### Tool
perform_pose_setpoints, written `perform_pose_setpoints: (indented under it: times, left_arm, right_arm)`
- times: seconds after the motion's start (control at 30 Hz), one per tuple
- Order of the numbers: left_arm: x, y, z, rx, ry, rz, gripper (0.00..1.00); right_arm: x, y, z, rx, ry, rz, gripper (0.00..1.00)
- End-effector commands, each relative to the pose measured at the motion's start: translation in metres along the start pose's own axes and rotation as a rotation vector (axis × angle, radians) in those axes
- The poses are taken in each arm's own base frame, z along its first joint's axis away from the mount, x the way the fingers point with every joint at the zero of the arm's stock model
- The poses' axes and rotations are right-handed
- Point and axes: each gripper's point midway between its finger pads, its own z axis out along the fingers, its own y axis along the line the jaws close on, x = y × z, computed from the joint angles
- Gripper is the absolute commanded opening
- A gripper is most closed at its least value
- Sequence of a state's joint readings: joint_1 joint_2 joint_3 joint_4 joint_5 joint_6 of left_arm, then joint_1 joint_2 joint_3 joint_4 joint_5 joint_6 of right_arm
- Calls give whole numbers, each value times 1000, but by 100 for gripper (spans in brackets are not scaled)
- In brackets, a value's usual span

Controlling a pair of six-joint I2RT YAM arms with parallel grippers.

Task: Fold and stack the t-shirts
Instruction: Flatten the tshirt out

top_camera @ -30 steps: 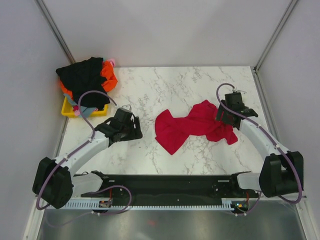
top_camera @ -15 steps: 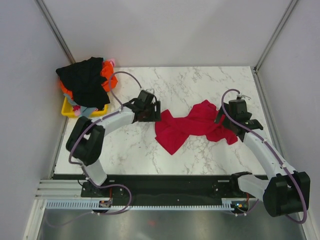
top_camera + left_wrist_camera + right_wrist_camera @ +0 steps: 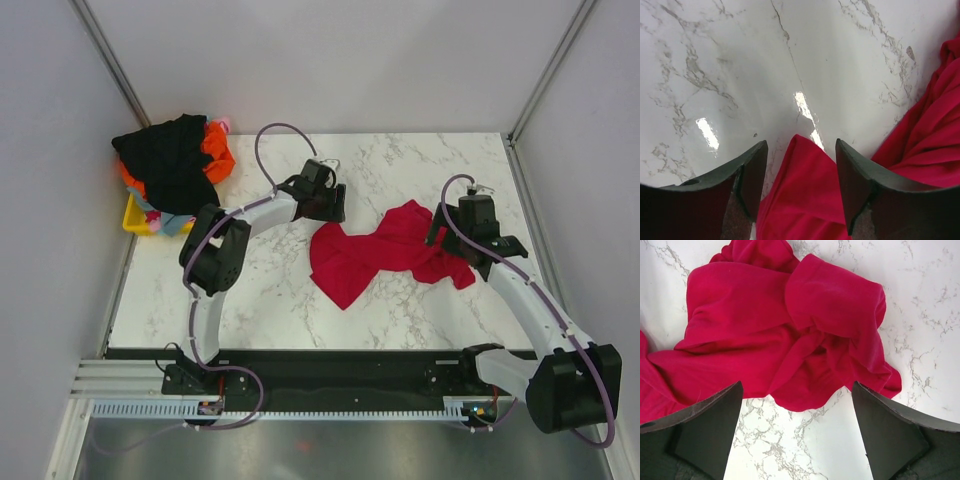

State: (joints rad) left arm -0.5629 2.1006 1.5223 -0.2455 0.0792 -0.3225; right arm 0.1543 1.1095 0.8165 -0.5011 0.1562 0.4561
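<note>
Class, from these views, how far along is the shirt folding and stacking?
Done: nothing folded. In hand: the red t-shirt lies crumpled, left end effector and right end effector open over its ends. Remaining: folding it, then the heaped shirts over the yellow bin.

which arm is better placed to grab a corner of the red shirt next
Probably left: the left gripper is open astride a corner of the red t-shirt. The right gripper hangs open over bunched cloth, with an edge between its fingers.

Five t-shirts (image 3: 385, 255), one bin (image 3: 135, 215), two arms (image 3: 255, 213)
</note>
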Motion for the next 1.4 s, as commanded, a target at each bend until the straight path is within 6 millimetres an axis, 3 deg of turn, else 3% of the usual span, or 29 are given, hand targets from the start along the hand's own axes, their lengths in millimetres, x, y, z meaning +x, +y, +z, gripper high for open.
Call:
perform_pose_setpoints:
  times: [0.0,0.13,0.2,0.23,0.27,0.33,0.37,0.47,0.5,0.57,0.6,0.67,0.73,0.83,1.03,1.13,1.3,1.37]
  left_arm:
    - [-9,-12,4,61,-11,42,63]
    - [1,-14,11,82,15,27,52]
    - [4,-15,13,93,25,25,32]
    - [4,-15,13,96,26,25,12]
    - [1,-17,9,96,17,23,2]
    - [-4,-12,-1,68,-3,20,2]
    - [-18,-15,-20,58,-45,17,2]
    - [-36,7,-58,-76,-125,-17,2]
    - [-51,20,-93,-128,-197,-42,2]
    - [-60,32,-126,-160,-257,-78,2]
    - [-66,43,-160,-191,-319,-97,2]
    - [-67,54,-184,-217,-363,-103,2]
    - [-57,55,-195,-205,-364,-95,2]
    - [-34,56,-181,-183,-298,-92,2]
    - [1,60,-170,-176,-226,-124,2]
    - [28,67,-160,-188,-179,-146,2]
    - [74,77,-144,-205,-102,-205,2]
    - [83,81,-143,-220,-92,-224,2]
  right_arm:
    - [-13,11,-3,-41,-14,-20,98]
    - [-14,10,-3,-35,-18,-23,98]
    - [-14,9,-2,-31,-17,-25,98]
    - [-14,9,-2,-31,-18,-26,98]
    - [-14,9,-2,-28,-18,-26,98]
    - [-16,10,-2,-28,-23,-25,98]
    - [-17,10,-2,-31,-25,-25,98]
    - [-19,15,0,-50,-23,-17,97]
    - [-21,19,-1,-61,-26,-16,96]
    - [-23,23,1,-65,-24,-26,95]
    - [-26,28,1,-70,-29,-32,93]
    - [-35,32,5,-56,-44,-39,92]
    - [-37,41,9,-58,-43,-47,88]
    - [-30,60,34,-51,-24,-55,82]
    - [-18,77,69,15,8,-108,76]
    - [-26,73,80,73,-19,-137,74]
    - [-63,60,86,168,-94,-144,71]
    - [-75,58,91,176,-103,-134,70]
